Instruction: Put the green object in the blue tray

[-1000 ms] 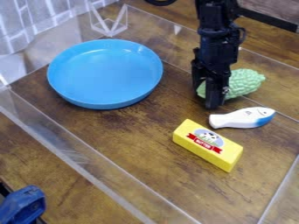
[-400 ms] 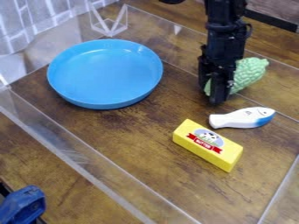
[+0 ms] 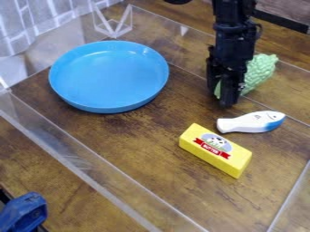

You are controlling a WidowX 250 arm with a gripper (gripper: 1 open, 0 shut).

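The black gripper [image 3: 230, 88] points straight down, its fingers closed around the near end of the green object [image 3: 258, 71], which lies on the wooden table [image 3: 133, 154] well to the right of the blue tray [image 3: 108, 76]. The tray sits apart from the arm. Nearer the camera than the green object lie a white and blue fish toy [image 3: 252, 121] and a yellow block [image 3: 216, 148]

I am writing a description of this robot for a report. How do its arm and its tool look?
The arm is black and comes down from the top edge of the picture. The tool is also black, a narrow blocky body with slim dark fingers. A thin dark cable loops out at the arm's right side; no markings can be made out.
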